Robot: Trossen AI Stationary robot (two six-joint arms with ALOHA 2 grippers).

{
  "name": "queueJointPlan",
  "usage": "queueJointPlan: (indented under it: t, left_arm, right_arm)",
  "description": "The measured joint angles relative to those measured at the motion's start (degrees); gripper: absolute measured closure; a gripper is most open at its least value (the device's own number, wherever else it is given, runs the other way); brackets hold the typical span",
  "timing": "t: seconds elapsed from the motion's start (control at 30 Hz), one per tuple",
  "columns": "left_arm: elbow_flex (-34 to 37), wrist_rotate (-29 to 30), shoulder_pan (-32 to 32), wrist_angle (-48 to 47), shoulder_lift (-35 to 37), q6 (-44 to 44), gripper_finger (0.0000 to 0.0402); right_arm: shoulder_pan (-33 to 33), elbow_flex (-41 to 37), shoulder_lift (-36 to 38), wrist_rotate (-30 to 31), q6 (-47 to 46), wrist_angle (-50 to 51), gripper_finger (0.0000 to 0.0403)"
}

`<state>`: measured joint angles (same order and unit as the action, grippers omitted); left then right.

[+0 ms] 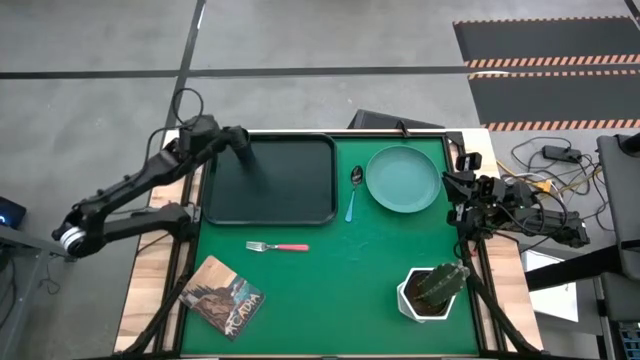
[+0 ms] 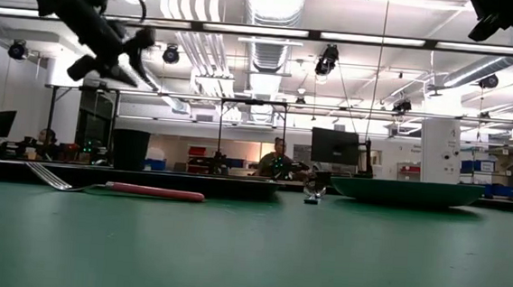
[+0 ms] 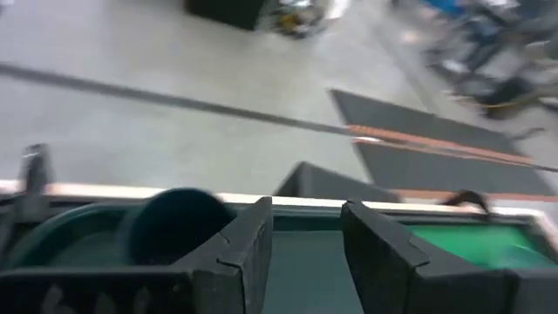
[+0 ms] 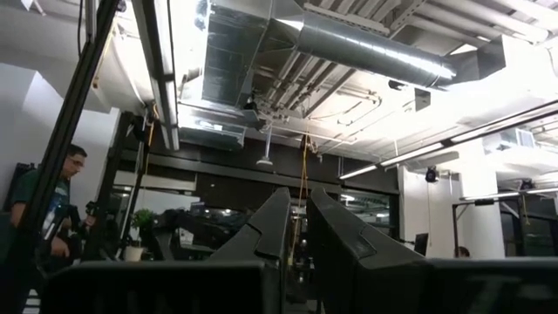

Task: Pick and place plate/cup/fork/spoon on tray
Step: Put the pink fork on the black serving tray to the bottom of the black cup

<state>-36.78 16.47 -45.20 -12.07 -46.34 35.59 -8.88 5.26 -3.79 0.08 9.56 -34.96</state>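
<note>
The black tray (image 1: pixel 270 180) lies at the table's far left. The black cup (image 2: pixel 129 148) stands upright in its far left corner and shows beside my left fingers in the left wrist view (image 3: pixel 174 222). My left gripper (image 1: pixel 243 148) hangs open and empty above that corner (image 3: pixel 305 253), well above the cup (image 2: pixel 122 53). The teal plate (image 1: pixel 403 180) rests flat on the green mat at the far right. The blue-handled spoon (image 1: pixel 353 190) lies between tray and plate. The pink-handled fork (image 1: pixel 278 246) lies nearer, by the tray's near edge. My right gripper (image 1: pixel 452 185) waits shut at the table's right edge (image 4: pixel 296 235).
A white pot with a green plant (image 1: pixel 432 290) stands at the near right. A printed square card (image 1: pixel 222 297) lies at the near left. Bare green mat (image 1: pixel 350 300) lies between them. People sit in the room beyond the table (image 2: pixel 278 159).
</note>
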Motion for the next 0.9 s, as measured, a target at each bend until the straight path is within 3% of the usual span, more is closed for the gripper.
queueJointPlan:
  t: [0.27,0.47,0.9]
  left_arm:
    - [-0.35,0.17,14.31,8.97,2.76,0.04,0.0283]
    - [-1.19,3.83,25.58,17.13,-2.66,-2.02,0.0283]
    - [-5.44,17.19,47.30,16.92,-14.60,0.21,0.0283]
  right_arm:
    - [0.00,0.00,0.00,0.00,0.02,-0.04,0.0371]
    - [0.00,0.00,0.00,0.01,0.04,-0.14,0.0371]
    - [-0.01,0.00,0.00,0.03,0.88,-0.54,0.0371]
